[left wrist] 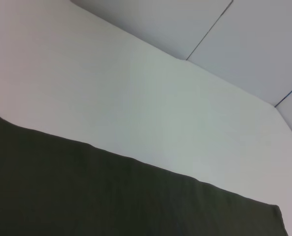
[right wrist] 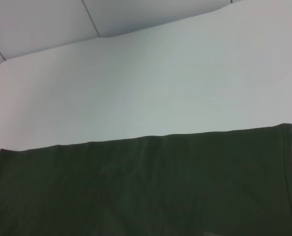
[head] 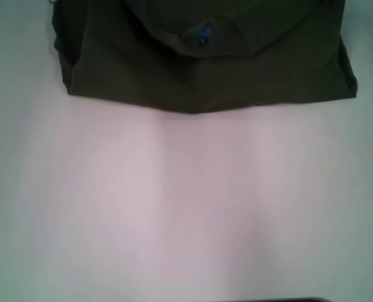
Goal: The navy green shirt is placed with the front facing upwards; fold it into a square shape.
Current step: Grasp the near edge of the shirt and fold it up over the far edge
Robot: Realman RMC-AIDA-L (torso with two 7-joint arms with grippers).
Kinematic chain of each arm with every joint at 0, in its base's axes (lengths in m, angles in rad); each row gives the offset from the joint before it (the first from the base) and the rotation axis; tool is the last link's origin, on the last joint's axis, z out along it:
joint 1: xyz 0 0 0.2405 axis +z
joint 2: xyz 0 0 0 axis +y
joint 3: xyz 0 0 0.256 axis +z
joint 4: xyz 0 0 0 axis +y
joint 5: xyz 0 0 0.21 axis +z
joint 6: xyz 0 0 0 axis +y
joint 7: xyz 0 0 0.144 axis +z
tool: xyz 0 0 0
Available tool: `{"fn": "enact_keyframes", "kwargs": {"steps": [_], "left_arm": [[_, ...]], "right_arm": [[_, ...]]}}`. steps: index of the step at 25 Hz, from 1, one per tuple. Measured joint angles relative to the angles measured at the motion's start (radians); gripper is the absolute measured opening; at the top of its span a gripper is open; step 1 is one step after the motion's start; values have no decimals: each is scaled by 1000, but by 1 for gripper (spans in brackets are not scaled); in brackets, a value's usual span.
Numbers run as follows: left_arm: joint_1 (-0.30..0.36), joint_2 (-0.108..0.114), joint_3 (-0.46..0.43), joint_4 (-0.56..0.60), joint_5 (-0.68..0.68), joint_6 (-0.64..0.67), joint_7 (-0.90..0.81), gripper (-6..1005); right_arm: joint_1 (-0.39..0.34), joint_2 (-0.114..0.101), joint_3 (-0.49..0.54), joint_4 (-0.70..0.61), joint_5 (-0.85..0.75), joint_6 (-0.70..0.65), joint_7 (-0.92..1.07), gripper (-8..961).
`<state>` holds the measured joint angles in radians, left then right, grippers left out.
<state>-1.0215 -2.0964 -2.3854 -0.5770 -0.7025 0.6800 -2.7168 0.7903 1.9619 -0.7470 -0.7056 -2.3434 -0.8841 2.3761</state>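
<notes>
White table [head: 186,214] | navy green shirt [head: 205,69] is at its far edge, collar label showing | you see neither gripper, so finger state unknown | risk: layers slipping apart.

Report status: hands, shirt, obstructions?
Neither hand in view, so finger state unknown. Navy green shirt at table's far edge, collar label showing. Nothing in the way.

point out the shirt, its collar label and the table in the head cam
navy green shirt [head: 268,69]: head view, plain olive fabric right of the collar.
collar label [head: 203,35]: head view, small blue tag at the neckline.
table [head: 186,214]: head view, bare pale surface in front of the shirt.
</notes>
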Motion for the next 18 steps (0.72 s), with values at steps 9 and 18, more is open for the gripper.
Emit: {"fn": "enact_keyframes", "kwargs": {"steps": [9, 18], "left_arm": [[15, 3, -2, -2, -2, 6, 4, 241], [18, 7, 0, -1, 0, 23, 5, 487]], "right_arm": [[-4, -14, 0, 8, -2, -3, 8, 90], [58, -34, -17, 78, -119, -37, 25, 338]]}}
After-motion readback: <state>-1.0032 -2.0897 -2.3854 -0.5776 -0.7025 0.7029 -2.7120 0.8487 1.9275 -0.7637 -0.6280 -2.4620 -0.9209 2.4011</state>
